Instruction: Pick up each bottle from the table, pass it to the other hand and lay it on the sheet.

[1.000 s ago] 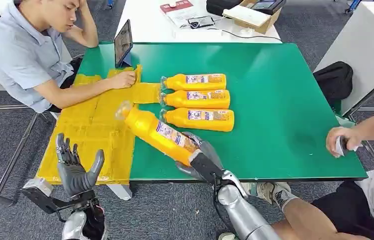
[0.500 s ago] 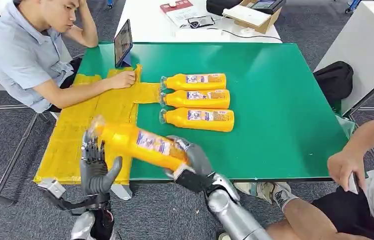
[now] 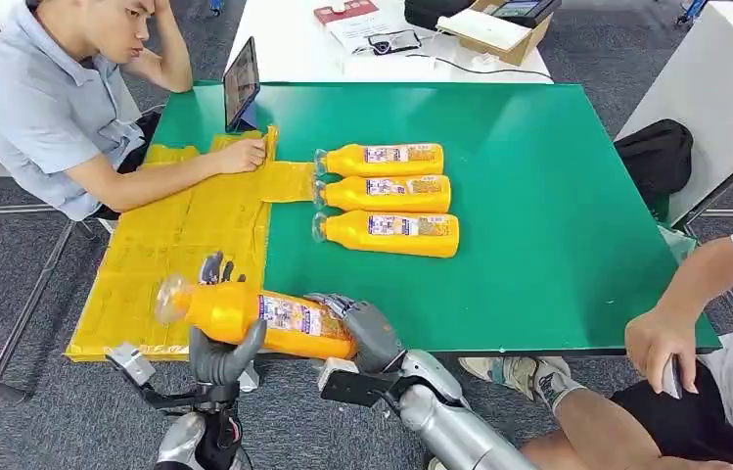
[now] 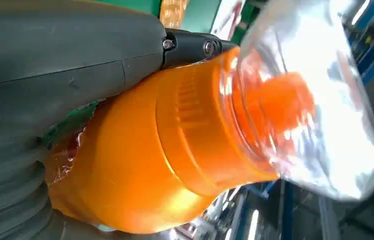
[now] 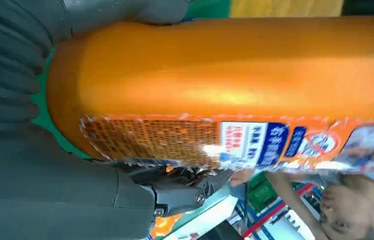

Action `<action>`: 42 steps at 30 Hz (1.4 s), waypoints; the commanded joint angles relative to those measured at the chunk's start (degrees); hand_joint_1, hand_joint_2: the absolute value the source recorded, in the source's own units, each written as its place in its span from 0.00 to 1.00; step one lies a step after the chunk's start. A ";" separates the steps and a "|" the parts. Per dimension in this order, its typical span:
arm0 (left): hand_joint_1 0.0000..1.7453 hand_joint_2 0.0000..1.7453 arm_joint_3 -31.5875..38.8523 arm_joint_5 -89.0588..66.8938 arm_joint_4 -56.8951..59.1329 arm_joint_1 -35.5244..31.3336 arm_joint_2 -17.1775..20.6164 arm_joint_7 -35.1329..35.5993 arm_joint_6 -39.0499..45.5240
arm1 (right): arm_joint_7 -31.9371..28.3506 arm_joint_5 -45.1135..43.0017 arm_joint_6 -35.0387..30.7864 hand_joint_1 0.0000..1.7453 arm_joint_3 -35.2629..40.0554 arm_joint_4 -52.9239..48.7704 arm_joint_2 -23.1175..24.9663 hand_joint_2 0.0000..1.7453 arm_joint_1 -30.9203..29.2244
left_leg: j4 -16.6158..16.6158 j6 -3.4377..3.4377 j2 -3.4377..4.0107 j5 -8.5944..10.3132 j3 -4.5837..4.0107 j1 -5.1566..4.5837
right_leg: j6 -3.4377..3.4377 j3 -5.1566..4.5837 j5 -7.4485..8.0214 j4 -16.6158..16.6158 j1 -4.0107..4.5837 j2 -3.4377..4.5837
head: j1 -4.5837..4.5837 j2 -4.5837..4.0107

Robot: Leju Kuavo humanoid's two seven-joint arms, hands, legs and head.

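I see the bottle (image 3: pixel 254 315) lying level across both hands: right hand (image 3: pixel 367 333) clamps its base, left hand (image 3: pixel 220 348) fingers cup the neck end.

One orange bottle (image 3: pixel 254 315) hangs level off the worktop's near edge, held in both hands. Three more bottles (image 3: pixel 387 193) lie side by side mid-worktop, beside the yellow sheet (image 3: pixel 186 257).
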 commanded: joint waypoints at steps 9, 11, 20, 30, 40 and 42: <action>1.00 1.00 -5.49 -1.93 6.34 -3.36 3.02 0.41 -4.33 | 0.86 1.59 -0.19 1.00 3.20 12.18 1.53 1.00 -8.82 | -0.05 -0.06 0.00 -0.08 0.27 -0.02 | -0.10 0.24 -0.10 0.02 -0.02 0.02 | 0.00 0.00; 1.00 1.00 -5.48 -2.05 6.74 -3.50 2.95 0.41 -4.00 | 0.83 1.67 -0.40 1.00 3.13 12.36 1.66 1.00 -9.05 | -0.02 -0.05 0.03 -0.09 0.25 -0.02 | -0.10 0.21 -0.10 0.04 -0.02 0.05 | 0.00 0.00; 1.00 1.00 -6.22 -3.05 8.76 -4.63 2.93 0.41 -1.80 | 0.26 1.67 -1.90 0.94 2.23 10.88 2.79 1.00 -10.23 | -0.03 -0.03 -0.01 -0.05 0.14 -0.02 | -0.05 0.12 -0.05 0.02 -0.02 0.04 | 0.00 -0.02; 1.00 1.00 -3.31 1.70 12.01 -6.63 1.36 0.41 -0.79 | 1.07 1.08 -2.69 0.00 1.59 9.63 4.20 1.00 -10.23 | 0.01 -0.07 -0.07 -0.20 0.38 -0.04 | -0.13 0.33 -0.18 0.11 -0.03 0.08 | 0.00 0.00; 1.00 1.00 -1.34 4.25 7.78 -10.89 2.80 0.44 6.48 | -0.22 -2.16 -9.49 0.00 1.22 -0.15 -0.52 0.00 -6.33 | 0.03 -0.04 -0.39 -0.05 0.13 0.02 | -0.07 0.19 -0.14 0.05 0.02 -0.32 | -0.02 0.00; 1.00 1.00 -0.06 3.71 6.27 -11.38 3.27 0.41 9.55 | -0.22 -3.41 -9.62 0.00 0.38 -0.99 -1.38 0.00 -5.88 | 0.05 -0.04 -0.46 -0.07 0.22 0.03 | -0.10 0.30 -0.19 0.07 0.03 -0.38 | -0.02 0.00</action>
